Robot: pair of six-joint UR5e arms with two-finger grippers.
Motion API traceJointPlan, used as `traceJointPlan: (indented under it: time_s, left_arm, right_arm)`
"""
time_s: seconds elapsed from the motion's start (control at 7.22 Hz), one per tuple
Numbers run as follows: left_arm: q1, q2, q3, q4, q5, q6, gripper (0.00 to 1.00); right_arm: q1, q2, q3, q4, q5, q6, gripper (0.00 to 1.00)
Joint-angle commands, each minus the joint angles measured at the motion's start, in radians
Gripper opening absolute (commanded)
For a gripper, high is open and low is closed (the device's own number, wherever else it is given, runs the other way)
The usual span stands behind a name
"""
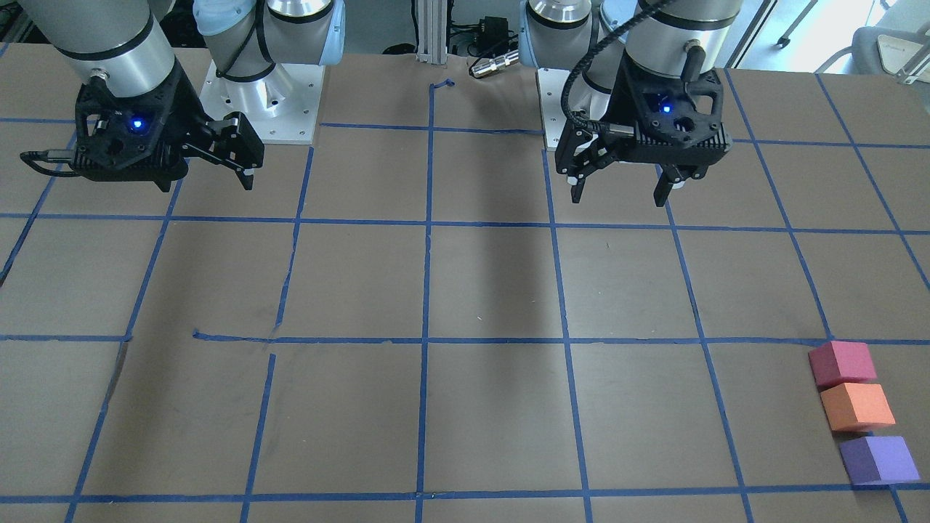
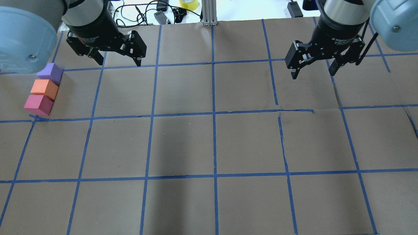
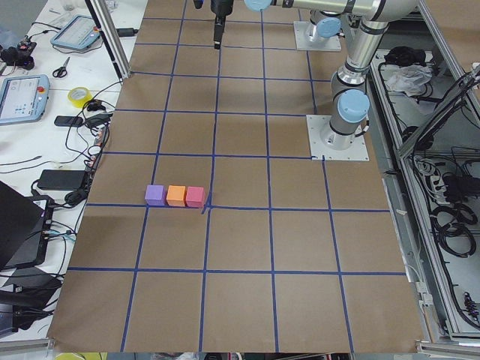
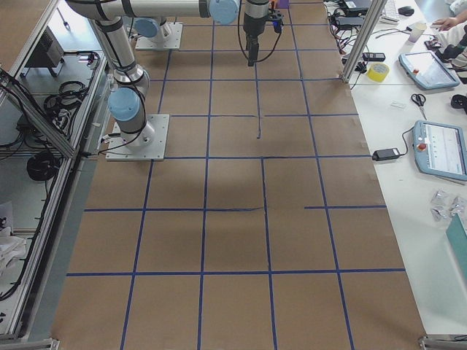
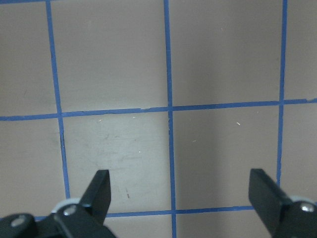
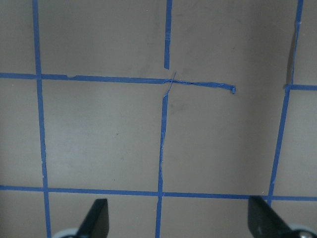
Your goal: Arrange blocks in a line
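Three foam cubes stand side by side in a short row at the far left of the table in the overhead view: purple (image 2: pixel 49 73), orange (image 2: pixel 44 88), pinkish-red (image 2: pixel 38 104). In the front-facing view they show at lower right: pinkish-red (image 1: pixel 843 363), orange (image 1: pixel 857 407), purple (image 1: pixel 879 459). The exterior left view shows the row too (image 3: pixel 176 195). My left gripper (image 2: pixel 119 62) (image 1: pixel 620 197) hovers open and empty, to the right of the purple cube. My right gripper (image 2: pixel 312 74) (image 1: pixel 218 171) hovers open and empty on the other side of the table. Both wrist views show only open fingers (image 5: pixel 99 191) (image 6: pixel 96 218) over bare paper.
The table is brown paper with a blue tape grid (image 2: pixel 214 114). The arms' base plates (image 1: pixel 261 94) sit at the robot's side. An aluminium post (image 2: pixel 209 13), cables and a yellow tape roll (image 2: pixel 188 4) lie beyond the far edge.
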Motion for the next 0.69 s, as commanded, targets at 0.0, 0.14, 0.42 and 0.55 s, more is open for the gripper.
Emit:
traceJointPlan:
  time_s: [0.0,0.14,0.42,0.55]
  left_arm:
    - [-0.004,0.023,-0.019,0.005,-0.014,-0.007,1.00]
    - [0.018,0.035,-0.027,-0.006,-0.063,-0.005,1.00]
    - [0.122,0.042,-0.009,-0.006,-0.082,0.091,1.00]
    - [0.136,0.052,-0.013,-0.021,-0.112,0.095,1.00]
  right_arm:
    - [0.000,0.000,0.000,0.000,0.000,0.000,1.00]
    - [0.000,0.000,0.000,0.000,0.000,0.000,1.00]
    - [0.000,0.000,0.000,0.000,0.000,0.000,1.00]
    - [0.001,0.000,0.000,0.000,0.000,0.000,1.00]
